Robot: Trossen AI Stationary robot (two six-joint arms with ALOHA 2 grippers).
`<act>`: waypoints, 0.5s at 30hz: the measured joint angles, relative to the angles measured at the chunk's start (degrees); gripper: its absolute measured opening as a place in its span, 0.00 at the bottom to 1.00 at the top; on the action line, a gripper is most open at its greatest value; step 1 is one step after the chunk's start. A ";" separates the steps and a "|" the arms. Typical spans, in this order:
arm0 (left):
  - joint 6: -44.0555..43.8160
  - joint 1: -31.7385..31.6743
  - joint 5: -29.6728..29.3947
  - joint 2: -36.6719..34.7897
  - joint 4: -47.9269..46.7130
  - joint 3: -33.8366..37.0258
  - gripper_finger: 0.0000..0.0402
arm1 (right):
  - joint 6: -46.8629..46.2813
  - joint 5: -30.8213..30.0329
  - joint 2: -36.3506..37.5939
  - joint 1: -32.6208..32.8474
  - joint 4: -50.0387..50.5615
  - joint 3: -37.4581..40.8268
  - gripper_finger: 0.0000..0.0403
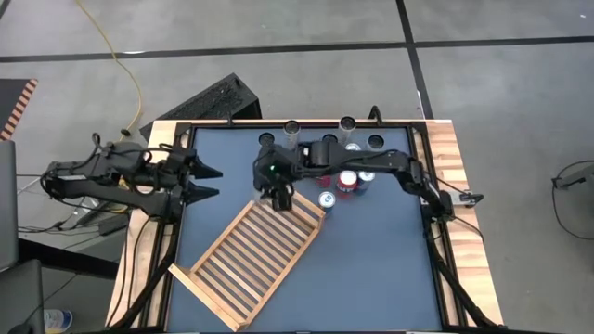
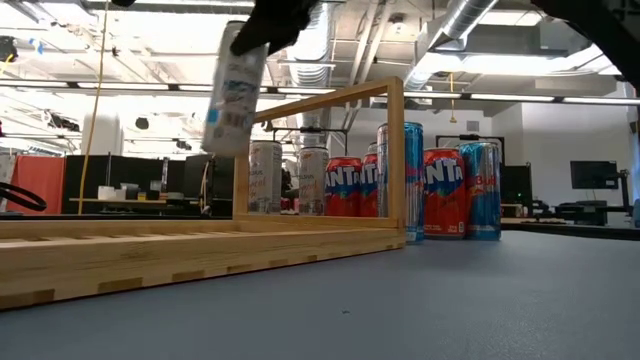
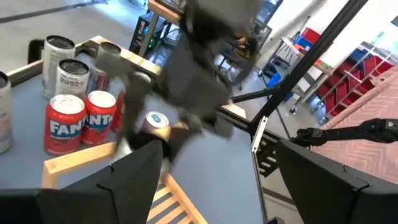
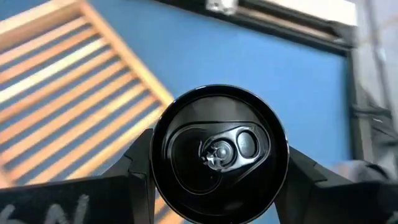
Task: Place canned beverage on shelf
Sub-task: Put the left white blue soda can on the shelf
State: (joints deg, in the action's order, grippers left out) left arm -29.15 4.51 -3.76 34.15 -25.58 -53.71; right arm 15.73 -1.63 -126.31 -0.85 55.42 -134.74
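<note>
A: Item one, far left?
B: Left gripper, at the table's left edge, fingers spread apart, holding nothing.

A: Item two?
B: Shelf, light wood with parallel slats, lying flat and skewed on the blue table, its raised frame end toward the cans.

A: Item three?
B: Right gripper, above the shelf's upper corner, fingers closed on the sides of a tall can. In the low view the can hangs clear of the slats, slightly tilted. Pale label with blue print; the writing is too blurred to read. The right wrist view shows its black top with the pull tab, the slats beneath.

A: Item four?
B: Standing cans behind the shelf's frame. Red cans lettered "FANTA", in part. Two tall blue cans; their print is unreadable. At least four silver cans at the back; one label cannot be made out.
</note>
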 joint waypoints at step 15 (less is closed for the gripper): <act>0.36 0.00 -1.14 -0.02 -0.07 0.00 0.75 | 9.88 1.77 -3.21 -0.38 -0.81 -0.07 0.49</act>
State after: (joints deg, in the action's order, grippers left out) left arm -28.80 4.51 -4.91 34.13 -25.65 -53.71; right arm 25.61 0.14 -129.52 -1.23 54.61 -134.80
